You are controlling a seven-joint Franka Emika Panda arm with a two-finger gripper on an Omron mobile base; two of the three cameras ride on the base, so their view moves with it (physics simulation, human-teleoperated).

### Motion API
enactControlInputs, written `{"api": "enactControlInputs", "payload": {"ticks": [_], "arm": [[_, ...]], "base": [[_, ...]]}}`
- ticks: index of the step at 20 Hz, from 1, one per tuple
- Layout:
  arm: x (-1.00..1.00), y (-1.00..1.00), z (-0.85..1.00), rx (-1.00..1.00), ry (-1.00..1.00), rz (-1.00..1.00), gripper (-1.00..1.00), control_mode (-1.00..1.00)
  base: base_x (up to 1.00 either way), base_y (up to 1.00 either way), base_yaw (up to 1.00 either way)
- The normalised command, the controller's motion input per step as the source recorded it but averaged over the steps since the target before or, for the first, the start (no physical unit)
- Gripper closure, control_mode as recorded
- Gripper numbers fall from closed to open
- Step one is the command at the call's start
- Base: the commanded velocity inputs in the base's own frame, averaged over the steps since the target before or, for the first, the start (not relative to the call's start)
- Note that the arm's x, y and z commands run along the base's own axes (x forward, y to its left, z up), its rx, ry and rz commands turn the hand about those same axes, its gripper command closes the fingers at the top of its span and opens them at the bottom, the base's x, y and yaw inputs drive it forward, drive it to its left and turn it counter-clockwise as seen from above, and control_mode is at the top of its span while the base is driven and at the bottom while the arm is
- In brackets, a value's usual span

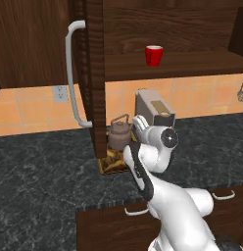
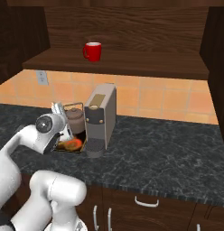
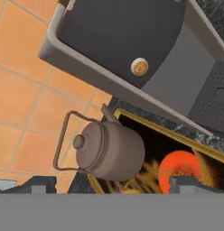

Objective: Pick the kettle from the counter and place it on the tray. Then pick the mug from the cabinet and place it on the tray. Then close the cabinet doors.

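The grey-brown kettle (image 1: 119,131) (image 2: 76,118) (image 3: 111,151) stands upright on the tray (image 1: 109,164) (image 2: 71,145) (image 3: 168,131), at the end nearest the tiled wall. My gripper (image 3: 113,185) (image 2: 59,110) is open just in front of the kettle, its fingertips wide to either side and touching nothing. The red mug (image 1: 154,55) (image 2: 92,51) sits on the shelf inside the open cabinet (image 2: 132,27). One cabinet door (image 1: 91,73) stands swung out edge-on, with a long silver bar handle (image 1: 72,73). The other door (image 2: 217,67) hangs open at the right.
A boxy grey coffee machine (image 1: 153,110) (image 2: 101,117) (image 3: 123,40) stands right beside the tray on the dark marbled counter (image 1: 45,166) (image 2: 168,149). Drawers with curved handles (image 2: 146,201) run below the counter edge. A wall socket (image 1: 59,93) sits on the orange tiles.
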Motion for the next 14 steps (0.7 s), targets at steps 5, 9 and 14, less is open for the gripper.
{"api": "enactControlInputs", "payload": {"ticks": [5,9,14], "arm": [[-0.31,0.03,0.82,-0.15,0.62,0.03,-1.0,-1.0],[0.01,0.0,0.0,-0.01,0.05,0.0,-1.0,-1.0],[-0.08,-0.09,0.0,-0.02,0.0,0.02,-1.0,-1.0]], "base": [[0.0,0.0,0.0],[0.0,0.0,0.0],[0.0,0.0,0.0]]}}
